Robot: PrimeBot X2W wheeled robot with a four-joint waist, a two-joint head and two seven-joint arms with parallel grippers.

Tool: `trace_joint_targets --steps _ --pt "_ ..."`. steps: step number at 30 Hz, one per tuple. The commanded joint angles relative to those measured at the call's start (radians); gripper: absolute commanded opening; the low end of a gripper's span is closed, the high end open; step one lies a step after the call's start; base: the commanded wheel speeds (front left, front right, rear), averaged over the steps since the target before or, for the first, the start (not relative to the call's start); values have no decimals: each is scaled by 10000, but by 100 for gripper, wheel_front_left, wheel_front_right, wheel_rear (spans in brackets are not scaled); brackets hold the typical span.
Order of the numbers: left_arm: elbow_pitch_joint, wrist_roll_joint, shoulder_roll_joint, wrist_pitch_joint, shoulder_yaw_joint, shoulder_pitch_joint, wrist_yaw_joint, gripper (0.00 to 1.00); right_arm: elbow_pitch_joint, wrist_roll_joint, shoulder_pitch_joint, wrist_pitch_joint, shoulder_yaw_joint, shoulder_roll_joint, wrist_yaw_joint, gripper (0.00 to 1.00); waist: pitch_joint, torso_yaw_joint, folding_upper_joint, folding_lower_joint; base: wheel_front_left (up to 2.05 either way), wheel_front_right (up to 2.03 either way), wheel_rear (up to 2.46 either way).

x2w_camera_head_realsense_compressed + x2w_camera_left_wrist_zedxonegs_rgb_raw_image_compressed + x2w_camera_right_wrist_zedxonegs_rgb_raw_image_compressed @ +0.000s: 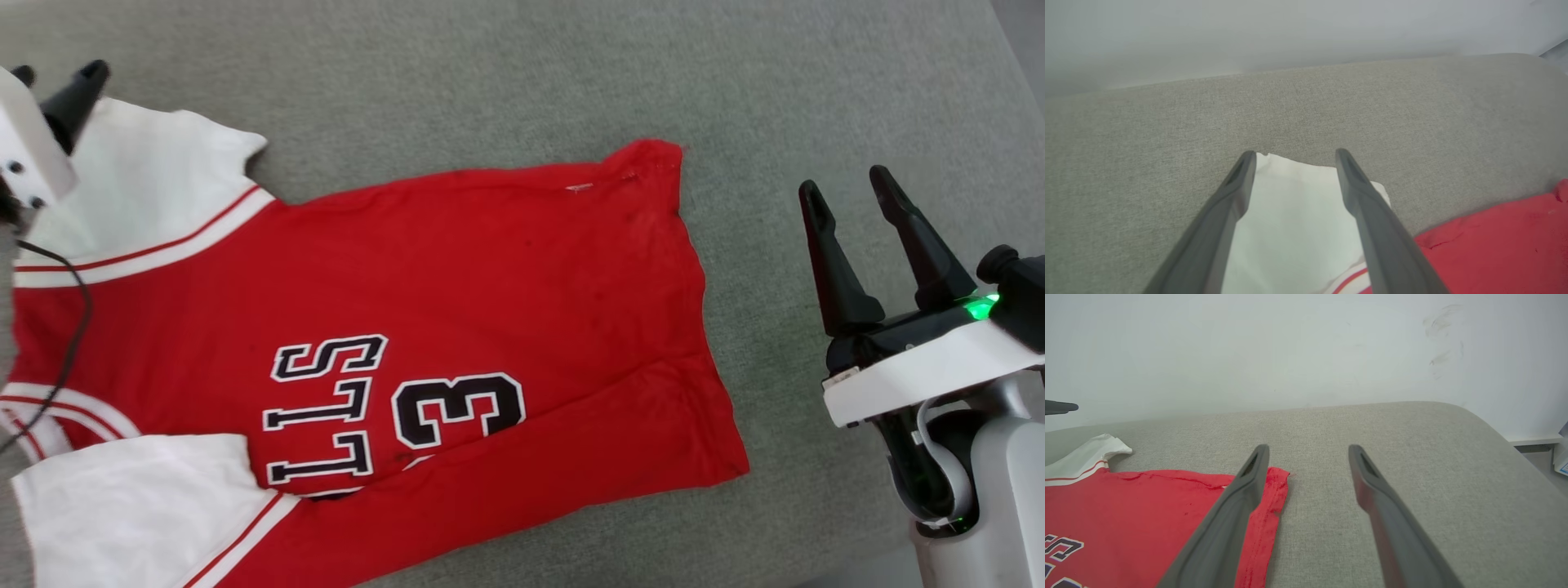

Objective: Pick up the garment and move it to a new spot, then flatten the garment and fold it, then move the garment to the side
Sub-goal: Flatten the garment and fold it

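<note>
The garment [522, 278] – red, front up – reads "LLS" and 3

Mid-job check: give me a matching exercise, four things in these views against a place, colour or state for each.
Things:
1. left tool
2. right tool
3. garment
4. number 3

Place, colour or state:
A. black with a white outline
B. open, beside the hem, over the grey cushion
C. open, above a white sleeve
D. lying print-up, red body

Pairs: 1-C, 2-B, 3-D, 4-A
</note>
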Motion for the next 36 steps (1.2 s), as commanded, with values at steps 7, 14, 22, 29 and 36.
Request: trace_joint_targets --steps 7,14,22,29,36 --pt "257 -130 998 2409 -278 -1033 198 100 233 309 -280 -353 279 260 -4 100 1095 -713 0 -1 0 0 0" --pt "336 -640 1264 3770 -409 -568 565 100 619 523 -400 -621 391 286 -4 100 1391 -884 0 -1 0 0 0" --pt "236 -957 992 3828 -358 -180 899 0 887 971 -581 -640 515 106 -4 100 1339 -960 0 -1 0 0 0" --pt "133 -616 997 2964 -156 -445 886 0 1285 1589 -931 -128 600 -284 -4 100 1017 -711 0 -1 0 0 0" --pt "-179 -248 527 2272 -324 -1041 599 0 2227 2756 -2012 977 964 -1107 -4 100 788 -9 0 -1 0 0 0"
